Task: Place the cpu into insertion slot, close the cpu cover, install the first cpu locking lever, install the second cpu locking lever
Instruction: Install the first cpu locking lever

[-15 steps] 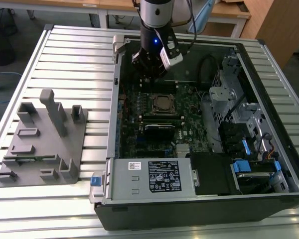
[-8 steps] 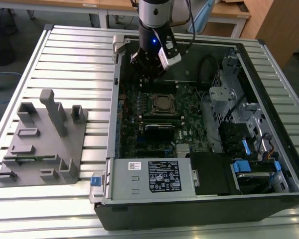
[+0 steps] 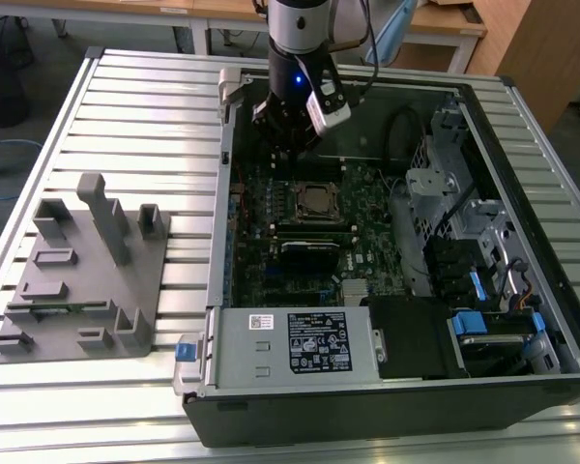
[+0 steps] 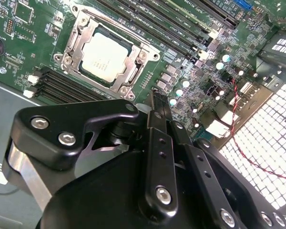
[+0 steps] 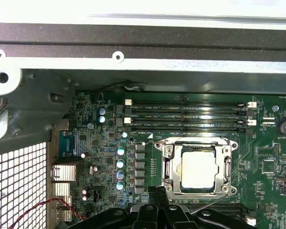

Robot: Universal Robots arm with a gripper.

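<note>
**CPU seated, cover down**

The cpu lies flat in the insertion slot, with the cpu cover lowered around it. The gripper hovers just beside that slot, above the motherboard, its fingers drawn together and holding nothing.

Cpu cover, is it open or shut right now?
Shut: in both wrist views the cpu cover lies flat on the board, framing the seated cpu.
</note>
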